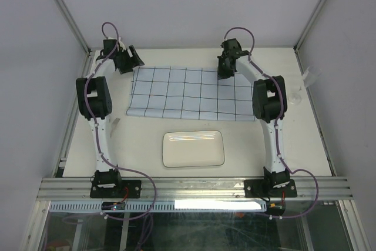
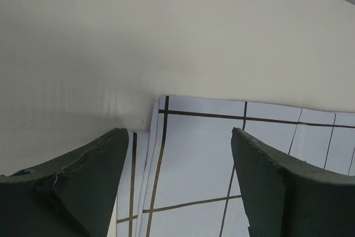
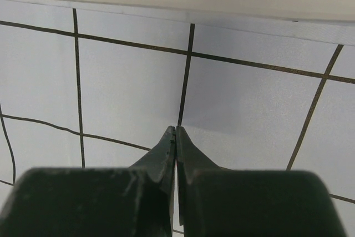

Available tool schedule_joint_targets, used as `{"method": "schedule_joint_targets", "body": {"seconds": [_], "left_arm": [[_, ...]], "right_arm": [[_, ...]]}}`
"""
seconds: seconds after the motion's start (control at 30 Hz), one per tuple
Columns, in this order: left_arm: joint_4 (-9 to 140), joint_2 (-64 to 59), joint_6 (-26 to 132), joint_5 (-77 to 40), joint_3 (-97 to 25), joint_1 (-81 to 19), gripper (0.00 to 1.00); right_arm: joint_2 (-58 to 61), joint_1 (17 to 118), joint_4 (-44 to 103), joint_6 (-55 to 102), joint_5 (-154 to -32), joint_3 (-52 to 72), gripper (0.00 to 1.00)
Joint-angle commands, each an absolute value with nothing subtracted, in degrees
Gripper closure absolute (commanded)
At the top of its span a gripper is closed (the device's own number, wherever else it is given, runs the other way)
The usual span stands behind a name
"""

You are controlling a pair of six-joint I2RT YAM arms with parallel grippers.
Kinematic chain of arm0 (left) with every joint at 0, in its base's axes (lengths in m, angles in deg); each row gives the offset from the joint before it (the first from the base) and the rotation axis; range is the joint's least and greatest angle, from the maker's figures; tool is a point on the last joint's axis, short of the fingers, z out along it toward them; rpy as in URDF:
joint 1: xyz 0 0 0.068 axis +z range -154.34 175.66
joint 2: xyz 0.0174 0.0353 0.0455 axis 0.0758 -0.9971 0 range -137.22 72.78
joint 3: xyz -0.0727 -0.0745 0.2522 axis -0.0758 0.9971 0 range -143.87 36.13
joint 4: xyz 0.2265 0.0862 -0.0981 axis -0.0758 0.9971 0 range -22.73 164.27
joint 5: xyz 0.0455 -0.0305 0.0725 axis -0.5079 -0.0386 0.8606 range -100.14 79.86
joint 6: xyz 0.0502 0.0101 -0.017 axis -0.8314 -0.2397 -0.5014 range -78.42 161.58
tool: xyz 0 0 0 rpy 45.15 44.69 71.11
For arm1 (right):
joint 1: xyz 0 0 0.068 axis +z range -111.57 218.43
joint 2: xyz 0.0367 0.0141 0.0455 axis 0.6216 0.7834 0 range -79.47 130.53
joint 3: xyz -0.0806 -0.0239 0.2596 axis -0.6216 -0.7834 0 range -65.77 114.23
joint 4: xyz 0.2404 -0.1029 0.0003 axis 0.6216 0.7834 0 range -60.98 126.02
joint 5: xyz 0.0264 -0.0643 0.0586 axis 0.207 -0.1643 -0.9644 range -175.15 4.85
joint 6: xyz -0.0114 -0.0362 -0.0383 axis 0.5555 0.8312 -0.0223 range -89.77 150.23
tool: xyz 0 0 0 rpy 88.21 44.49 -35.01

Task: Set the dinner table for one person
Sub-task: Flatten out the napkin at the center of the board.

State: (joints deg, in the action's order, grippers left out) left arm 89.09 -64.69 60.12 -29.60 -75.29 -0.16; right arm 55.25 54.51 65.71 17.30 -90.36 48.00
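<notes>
the table [image 1: 141,145] is spread flat under everything, from the arm bases out to the far wall. on its far half a cloth [image 1: 188,92] is laid with its long axis running left to right. a plate [image 1: 194,149] is set nearer the bases, between the two arms and apart from the cloth, with its long side parallel to the cloth's.

the left gripper [image 1: 126,60] is held at the cloth's far-left corner with its fingers spread wide and nothing between them. in the left wrist view that corner is seen just ahead of the gap and a little toward the left finger [image 2: 83,181]. the cloth's left edge there is doubled into thin layers rather than lying single.

the right gripper [image 1: 226,70] is placed on the far edge, right of the cloth's middle. its fingertips [image 3: 176,148] are pressed together on or just over a grid line. whether any fabric is nipped between them cannot be told.

the next move is judged to turn on the left corner. it is reached only by the left arm, and a short advance along the cloth's short axis would be needed before the fingers could be closed on it. the layered edge could be caught unevenly.
</notes>
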Motion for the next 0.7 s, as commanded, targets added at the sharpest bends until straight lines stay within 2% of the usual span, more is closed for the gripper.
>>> {"method": "schedule_joint_targets", "body": {"seconds": [0.0,0.43,0.67], "left_arm": [[87.4,-66.1,60.4,-33.0,-78.8,-0.2,0.24],[85.3,-71.1,62.7,-35.7,-81.3,-0.4,0.26],[85.2,-70.9,62.8,-35.7,-79.1,-0.8,0.38]], "right_arm": [[52.3,53.8,64.0,18.0,-90.7,49.2,1.00],[53.4,53.4,63.9,17.9,-90.5,49.6,1.00],[53.8,53.4,64.0,17.7,-90.2,50.0,1.00]]}}
